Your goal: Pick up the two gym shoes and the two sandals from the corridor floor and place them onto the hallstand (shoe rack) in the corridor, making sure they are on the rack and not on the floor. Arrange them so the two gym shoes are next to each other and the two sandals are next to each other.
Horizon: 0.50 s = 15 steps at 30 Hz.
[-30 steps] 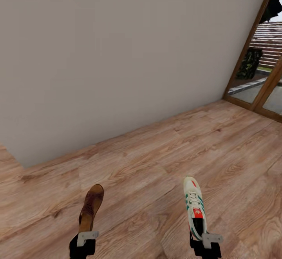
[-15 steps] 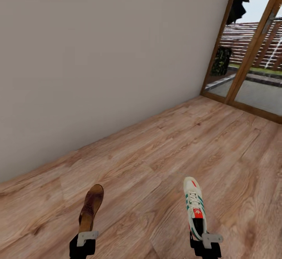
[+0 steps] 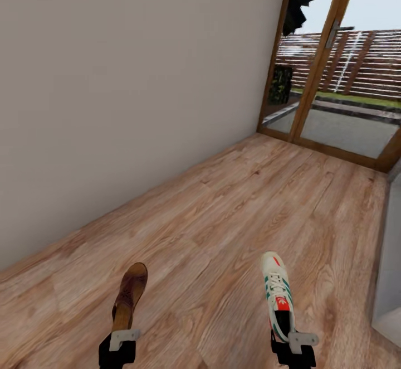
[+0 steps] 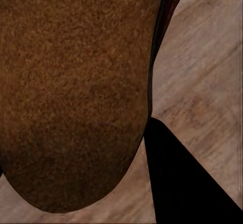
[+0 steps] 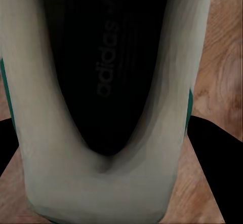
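1. The plain pale grey wall (image 3: pixel 122 79) takes up most of the head view. It now runs further to the left than a second ago, since the whole picture has swung round (the camera turned, not the room).
2. The light brown wood-plank corridor floor (image 3: pixel 234 213) stretches from the wall to the wood-framed glass door (image 3: pixel 328 68), which has come much further into sight, with a fence and paving outside.
3. A pale grey-white panel edge (image 3: pixel 390 257) has newly appeared at the right border; I cannot tell what it belongs to.
4. The white low gym shoe with green stripes and a red-orange tongue patch (image 3: pixel 277 295) is held off the floor by the right gripper (image 3: pixel 294 342), pinching its heel, toe pointing away, placed as before.
5. The dark brown leather sandal (image 3: pixel 129 295) is likewise clamped at its heel by the left gripper (image 3: pixel 122 338), unchanged in the picture.
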Tool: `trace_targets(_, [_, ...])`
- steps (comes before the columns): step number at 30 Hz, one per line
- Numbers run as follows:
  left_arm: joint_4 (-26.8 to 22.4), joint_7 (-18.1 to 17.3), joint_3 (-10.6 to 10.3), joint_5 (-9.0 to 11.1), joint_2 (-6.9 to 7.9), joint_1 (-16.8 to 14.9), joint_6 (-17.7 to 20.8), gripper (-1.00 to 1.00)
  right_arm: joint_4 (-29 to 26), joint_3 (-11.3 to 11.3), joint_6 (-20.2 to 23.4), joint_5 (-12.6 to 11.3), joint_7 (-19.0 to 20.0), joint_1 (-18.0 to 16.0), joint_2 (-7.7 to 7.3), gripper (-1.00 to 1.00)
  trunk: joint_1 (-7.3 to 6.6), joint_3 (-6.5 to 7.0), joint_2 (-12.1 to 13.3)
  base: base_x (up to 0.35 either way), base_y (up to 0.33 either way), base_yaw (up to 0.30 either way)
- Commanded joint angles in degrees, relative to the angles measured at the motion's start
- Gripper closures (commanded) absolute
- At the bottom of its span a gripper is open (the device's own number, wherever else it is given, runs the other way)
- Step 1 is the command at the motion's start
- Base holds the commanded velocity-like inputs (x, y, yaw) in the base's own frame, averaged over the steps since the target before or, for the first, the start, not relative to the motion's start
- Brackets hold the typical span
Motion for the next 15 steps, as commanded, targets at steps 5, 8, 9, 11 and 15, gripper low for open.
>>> trace_targets(5, [-0.03, 0.41, -0.49, 0.23, 0.04, -0.01, -0.08, 1.00, 0.08, 0.48, -0.01, 0.35, -0.47, -0.05, -0.01, 1.00, 0.02, -0.04, -0.02, 0.315, 0.000, -0.300])
trace_targets(8, [-0.03, 0.41, -0.49, 0.43, 0.04, -0.01, -0.08, 1.00, 0.07, 0.51, -0.01, 0.40, -0.40, -0.03, 0.00, 1.00, 0.02, -0.04, -0.02, 0.333, 0.000, -0.300])
trace_targets(9, [-0.03, 0.41, -0.49, 0.44, 0.04, -0.01, -0.07, 1.00, 0.07, 0.51, -0.01, 0.39, -0.40, -0.02, 0.01, 1.00, 0.02, -0.04, -0.02, 0.335, 0.000, -0.300])
trace_targets(11, [-0.03, 0.41, -0.49, 0.49, 0.04, -0.01, -0.07, 1.00, 0.01, 0.51, -0.01, 0.30, -0.43, -0.04, 0.19, 1.00, 0.02, -0.04, -0.02, 0.335, 0.000, -0.300])
trace_targets(15, [-0.03, 0.41, -0.49, 0.50, 0.04, -0.01, -0.06, 1.00, -0.03, 0.51, -0.01, 0.22, -0.49, -0.04, 0.39, 1.00, 0.02, -0.04, -0.02, 0.336, 0.000, -0.300])
